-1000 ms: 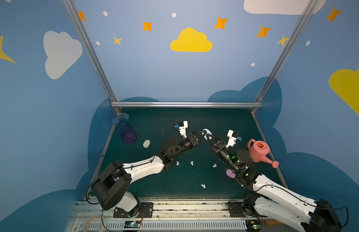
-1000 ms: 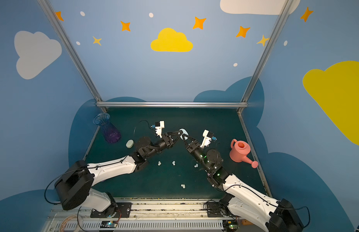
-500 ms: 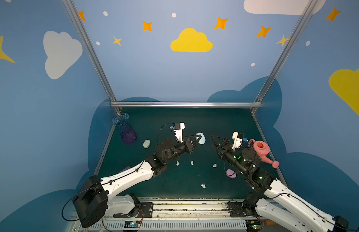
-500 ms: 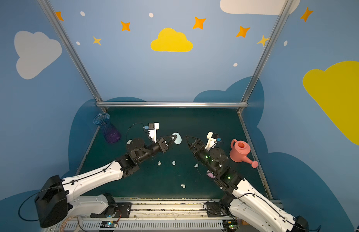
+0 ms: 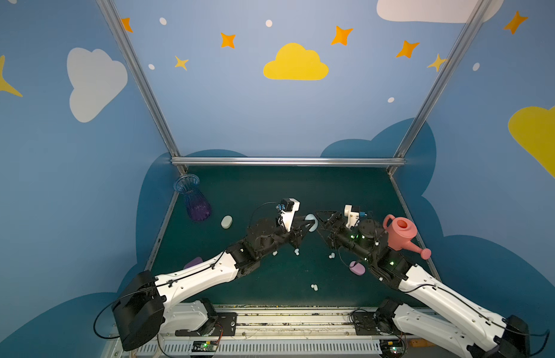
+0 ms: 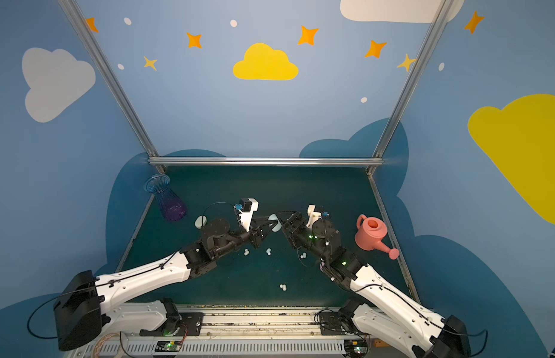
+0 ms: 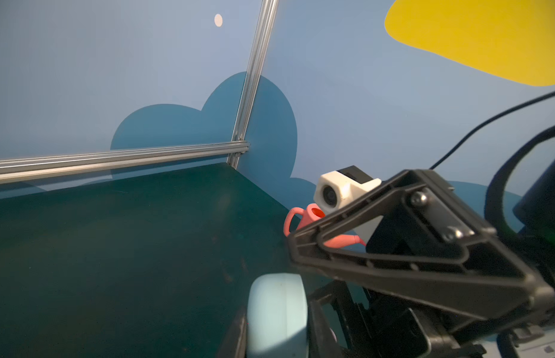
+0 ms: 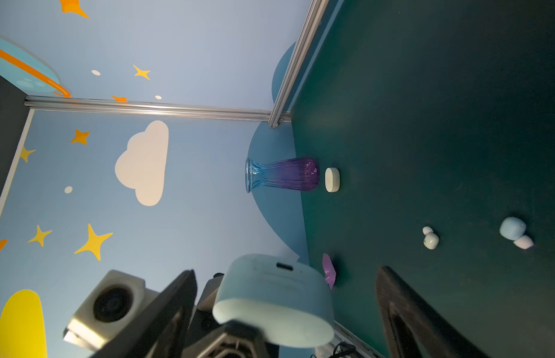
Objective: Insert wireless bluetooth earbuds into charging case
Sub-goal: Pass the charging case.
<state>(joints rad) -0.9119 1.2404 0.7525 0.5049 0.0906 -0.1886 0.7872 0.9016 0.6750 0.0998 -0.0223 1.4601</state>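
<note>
Change: right tool (image 5: pixel 319 221) had swung back beside the blue case (image 5: pixel 312 223), jaws spread wide.
Left tool (image 5: pixel 307 225): pinched that case above the desk (image 5: pixel 270 192).
Earbuds (image 5: pixel 314 287): lay scattered loose on the desk below.

The left gripper (image 5: pixel 306 225) and the pale blue case (image 5: pixel 312 223) it grips have sunk a little toward the lower left of the frame. A second ago the case sat higher. The left arm (image 5: pixel 201 276) has folded down, its black rear housing dropping toward the lower-left corner. The right gripper (image 5: pixel 320 225), then half closed at the case, spread its jaws wide and backed off to the right half a second ago — and has now come back, tips just beside the case's right edge.
</note>
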